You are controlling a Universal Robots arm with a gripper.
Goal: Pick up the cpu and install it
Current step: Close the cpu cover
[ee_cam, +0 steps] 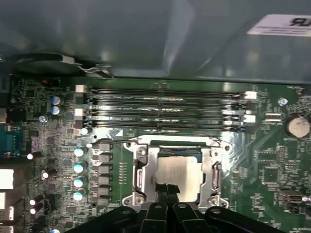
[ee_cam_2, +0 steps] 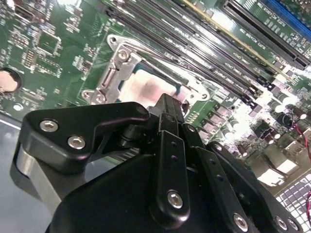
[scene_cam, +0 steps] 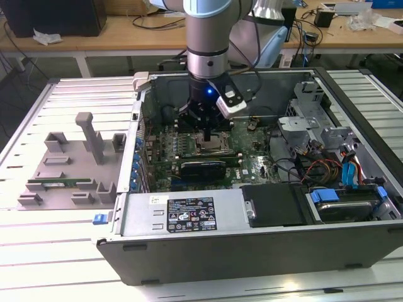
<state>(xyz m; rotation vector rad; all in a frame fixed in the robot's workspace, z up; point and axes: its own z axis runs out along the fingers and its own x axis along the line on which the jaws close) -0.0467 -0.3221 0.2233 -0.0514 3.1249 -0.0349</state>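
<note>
Arm: we're seeing the arm (scene_cam: 206,38) standing upright over the open pc case (scene_cam: 252,251) in the exterior view, wrist pointing down into it.
Gripper: the gripper (scene_cam: 208,134) is hanging inside the case, over the middle of the green mobo (scene_cam: 252,160). A blue light is glowing on the wrist just above it.
Fingers: in the first wrist view the two fingers (ee_cam: 161,191) are lying side by side w/ no real gap btwn them, i.e. closed right up. Nothing is sitting btwn them, so they're gripping nothing.
Cpu: the cpu (ee_cam: 183,170) is lying flat inside the socket frame (ee_cam: 139,174), silver top facing up, not in the gripper's hold.
Gripper vs cpu: in both wrist views the fingertips are sitting over one edge of the cpu's top. We can't tell whether they're touching it or hovering just above.
Socket frame: the metal frame is running round the cpu on all sides, w/ screws at the corners.
Memory slots: long dark memory slots (ee_cam: 165,109) are running parallel just beside the socket frame, btwn it and the case wall.
Capacitors: a row of blue-topped capacitors (ee_cam: 78,167) is standing near one side of the socket frame.
Outside the case: a grey fixture (scene_cam: 69,170) is lying on the table (scene_cam: 63,264) at the exterior view's left, well apart from the gripper.
</note>
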